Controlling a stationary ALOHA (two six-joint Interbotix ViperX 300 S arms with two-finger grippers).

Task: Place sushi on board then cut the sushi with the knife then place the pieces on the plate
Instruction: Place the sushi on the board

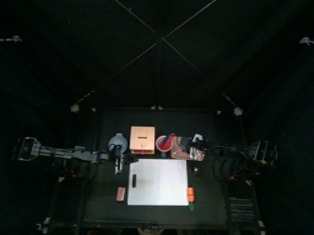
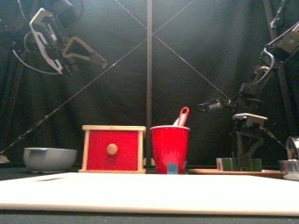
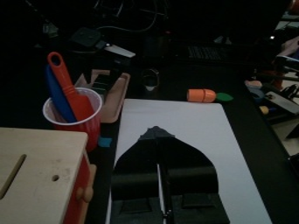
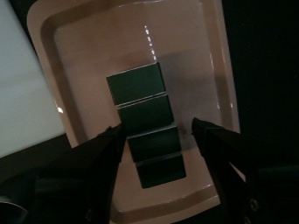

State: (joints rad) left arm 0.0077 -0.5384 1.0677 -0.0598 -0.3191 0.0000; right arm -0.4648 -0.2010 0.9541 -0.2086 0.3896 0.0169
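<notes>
Right gripper (image 4: 156, 128) hangs with jaws open either side of the dark green sushi roll (image 4: 140, 87), which lies whole on the pink tray (image 4: 82, 52) off the far right corner of the white cutting board (image 1: 157, 182). No step looks done: the board is bare and the toy knives (image 3: 61, 87) are in the red cup (image 2: 170, 149). Left gripper (image 3: 158, 136), jaws closed and empty, waits by the board's far left. The wooden box (image 2: 114, 149) and bowl (image 2: 49, 157) stand clear.

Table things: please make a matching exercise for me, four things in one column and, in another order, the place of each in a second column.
1. sushi roll
2. toy knives
3. orange toy
4. wooden box

A. between the bowl and the red cup
B. on the pink tray, between the right gripper's open jaws
C. on the table beside the white board
D. standing in the red cup

Pairs: 1-B, 2-D, 3-C, 4-A
</notes>
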